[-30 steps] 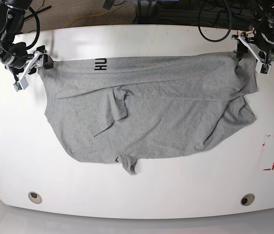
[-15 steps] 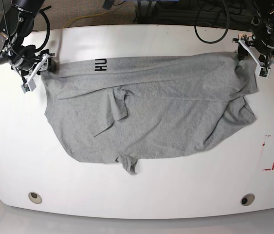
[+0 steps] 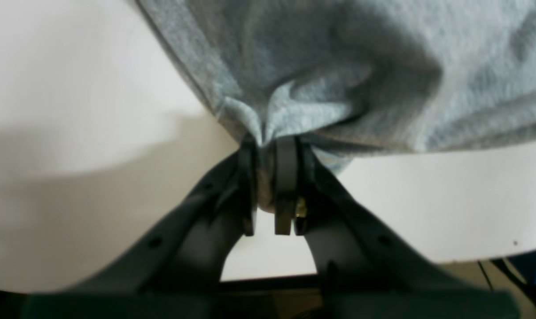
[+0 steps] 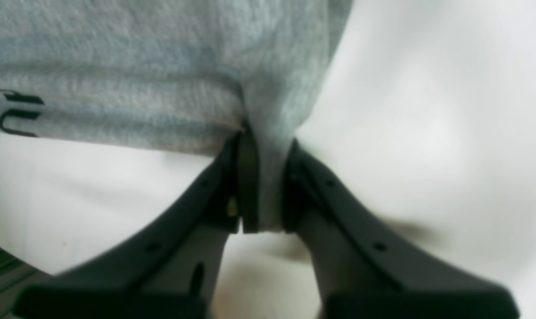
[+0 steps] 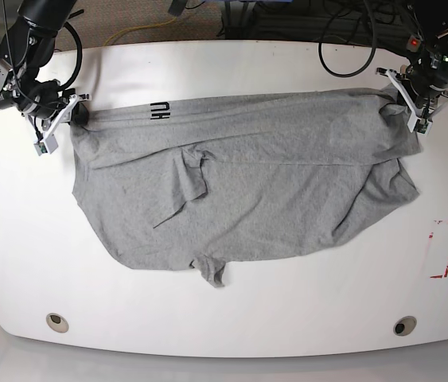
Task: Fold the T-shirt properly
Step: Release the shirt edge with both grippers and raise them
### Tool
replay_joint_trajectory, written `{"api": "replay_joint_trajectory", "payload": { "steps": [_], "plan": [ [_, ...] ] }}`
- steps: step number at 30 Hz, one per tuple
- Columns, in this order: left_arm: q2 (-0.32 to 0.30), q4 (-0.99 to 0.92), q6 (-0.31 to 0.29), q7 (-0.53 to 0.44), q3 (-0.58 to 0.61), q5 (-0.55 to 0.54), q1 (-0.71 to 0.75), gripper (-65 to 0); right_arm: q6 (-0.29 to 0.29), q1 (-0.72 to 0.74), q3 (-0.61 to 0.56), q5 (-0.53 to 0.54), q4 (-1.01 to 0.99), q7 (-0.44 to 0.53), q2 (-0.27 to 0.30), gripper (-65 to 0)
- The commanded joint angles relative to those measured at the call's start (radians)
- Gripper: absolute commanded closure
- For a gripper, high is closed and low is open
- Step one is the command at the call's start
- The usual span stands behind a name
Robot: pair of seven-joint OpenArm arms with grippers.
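The heather-grey T-shirt point(image 5: 271, 183) lies spread across the white table point(image 5: 224, 310), with a sleeve folded onto its middle and small black letters point(image 5: 160, 110) at its far edge. At the shirt's far right corner my left gripper point(image 5: 405, 99) is shut on a bunched pinch of cloth, seen close in the left wrist view point(image 3: 268, 146). My right gripper point(image 5: 76, 113) is shut on the far left corner. In the right wrist view a fold of the T-shirt point(image 4: 139, 66) runs down between its jaws point(image 4: 263, 141), with the letters point(image 4: 17, 117) off to the left.
A red-outlined rectangle point(image 5: 444, 248) is marked on the table at the right. Two round holes point(image 5: 57, 322) point(image 5: 404, 325) sit near the front edge. Cables point(image 5: 343, 32) hang beyond the far edge.
Both grippers went from open beside the shirt's far corners to shut on them. The far edge has been pushed a little toward the front and rumpled, so the letters look squashed.
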Motion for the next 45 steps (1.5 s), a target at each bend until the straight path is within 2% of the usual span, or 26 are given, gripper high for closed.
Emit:
{"api": "replay_joint_trajectory", "payload": {
  "steps": [1, 5, 13, 19, 20, 22, 24, 26, 27, 28, 32, 34, 36, 42, 45],
  "plan": [
    [-0.057, 0.058, 0.000, -0.008, -0.007, -0.002, 0.027, -4.2, 0.000, -0.008, 0.006, -0.006, 0.019, -0.004, 0.035, -4.8],
    [-0.102, 0.074, 0.000, -0.008, -0.007, -0.002, 0.035, -3.8, 0.000, -0.018, 0.004, -0.006, 0.019, -0.004, 0.064, -4.8],
    [-0.234, 0.077, 0.000, -0.003, -0.009, 0.001, 0.038, -4.2, 0.000, -0.057, 0.001, -0.006, 0.021, -0.005, 0.098, -4.8],
    [-0.306, 0.078, 0.000, -0.003, -0.005, -0.002, 0.119, -4.6, 0.000, -0.088, 0.001, -0.006, 0.030, -0.005, 0.110, -4.9],
    [-0.309, 0.078, 0.000, -0.003, -0.005, -0.002, 0.135, -5.4, 0.000, -0.091, 0.001, -0.006, 0.041, -0.005, 0.107, -4.9],
    [-0.312, 0.078, 0.000, -0.003, -0.005, -0.002, 0.162, -11.4, 0.000, -0.119, 0.001, -0.006, 0.068, -0.005, 0.105, -5.5],
    [-0.312, 0.078, 0.000, -0.003, -0.005, -0.002, 0.192, -22.2, 0.000, -0.143, 0.001, -0.006, 0.122, -0.005, 0.102, -11.9],
    [-0.310, 0.078, 0.000, -0.003, -0.009, -0.002, 0.207, -29.9, 0.000, -0.160, 0.003, -0.006, 0.165, -0.005, 0.096, -18.9],
    [-0.310, 0.078, 0.000, -0.003, -0.009, -0.002, 0.213, -33.8, 0.000, -0.169, 0.004, -0.006, 0.191, -0.005, 0.081, -24.4],
    [-0.309, 0.078, 0.000, -0.003, -0.009, -0.002, 0.218, -35.8, 0.000, -0.180, 0.006, -0.006, 0.222, -0.007, 0.071, -30.1],
    [-0.309, 0.081, 0.000, -0.003, -0.012, -0.003, 0.224, -34.7, 0.000, -0.223, 0.006, -0.006, 0.311, -0.013, 0.061, -42.5],
    [-0.309, 0.104, 0.000, -0.003, -0.024, -0.005, 0.224, -34.3, 0.000, -0.238, 0.007, -0.006, 0.352, -0.022, 0.059, -45.8],
    [-0.306, 0.134, 0.000, -0.003, -0.036, -0.010, 0.222, -34.6, 0.000, -0.243, 0.009, -0.006, 0.387, -0.024, 0.059, -46.0],
    [-0.309, 0.141, 0.000, -0.003, -0.067, -0.191, 0.150, -34.7, 0.000, -0.226, 0.112, -0.011, 0.432, -0.025, 0.051, -46.0],
    [-0.306, 0.140, 0.000, -0.003, -0.059, -0.203, 0.095, -34.7, 0.000, -0.172, 0.127, -0.014, 0.426, -0.025, 0.058, -46.0]
  ]
}}
